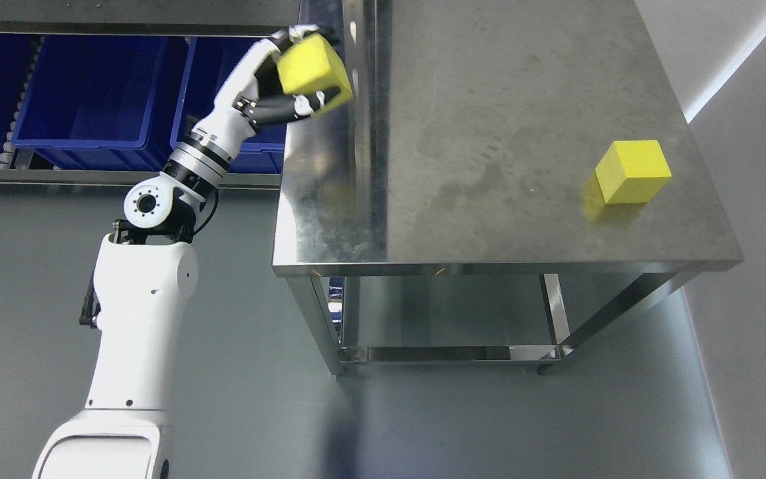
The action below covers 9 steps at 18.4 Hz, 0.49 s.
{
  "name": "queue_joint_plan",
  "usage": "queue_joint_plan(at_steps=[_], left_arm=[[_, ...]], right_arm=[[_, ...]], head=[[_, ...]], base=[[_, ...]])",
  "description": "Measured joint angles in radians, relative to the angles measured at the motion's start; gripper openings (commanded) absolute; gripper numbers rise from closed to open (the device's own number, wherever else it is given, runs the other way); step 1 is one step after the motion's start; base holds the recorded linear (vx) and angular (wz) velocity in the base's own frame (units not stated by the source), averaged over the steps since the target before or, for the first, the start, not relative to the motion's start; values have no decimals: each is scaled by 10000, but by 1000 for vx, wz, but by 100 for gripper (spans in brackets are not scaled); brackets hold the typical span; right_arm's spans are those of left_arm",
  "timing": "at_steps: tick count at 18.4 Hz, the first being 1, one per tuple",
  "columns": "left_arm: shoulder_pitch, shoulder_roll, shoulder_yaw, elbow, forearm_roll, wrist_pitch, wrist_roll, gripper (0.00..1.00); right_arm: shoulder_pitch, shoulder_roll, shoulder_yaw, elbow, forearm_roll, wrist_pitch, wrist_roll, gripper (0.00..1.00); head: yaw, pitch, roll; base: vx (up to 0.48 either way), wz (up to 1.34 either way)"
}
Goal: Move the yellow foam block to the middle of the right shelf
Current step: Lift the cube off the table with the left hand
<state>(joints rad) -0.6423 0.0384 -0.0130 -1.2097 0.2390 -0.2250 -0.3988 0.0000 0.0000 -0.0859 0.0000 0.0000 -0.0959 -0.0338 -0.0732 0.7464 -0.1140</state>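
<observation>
My left hand [296,73] is shut on a yellow foam block [313,66] and holds it in the air at the upper left corner of the steel table [489,133], by the raised metal rail. White and black fingers [290,106] wrap under the block and over its top. A second yellow foam block [632,171] rests on the table top near its right edge, apart from the hand. My left arm rises from the lower left. My right arm does not show.
Blue plastic bins [84,93] sit on a shelf at the upper left, behind the hand. The steel table has a lower crossbar frame [449,352] over the grey floor. A grey wall [755,199] runs along the right.
</observation>
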Motion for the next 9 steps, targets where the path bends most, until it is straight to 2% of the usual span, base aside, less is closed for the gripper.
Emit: queue_joint_plan(at_steps=[3, 9], left_arm=[[88, -105, 482, -501, 479, 142, 1249, 37], [299, -231, 1327, -1393, 859, 1000, 1722, 37]], right_arm=[[0, 0, 0, 0, 0, 0, 0, 100], [0, 0, 0, 0, 0, 0, 0, 100]], head=[[0, 0, 0], [0, 0, 0]], base=[[-5, 115], [-39, 443]])
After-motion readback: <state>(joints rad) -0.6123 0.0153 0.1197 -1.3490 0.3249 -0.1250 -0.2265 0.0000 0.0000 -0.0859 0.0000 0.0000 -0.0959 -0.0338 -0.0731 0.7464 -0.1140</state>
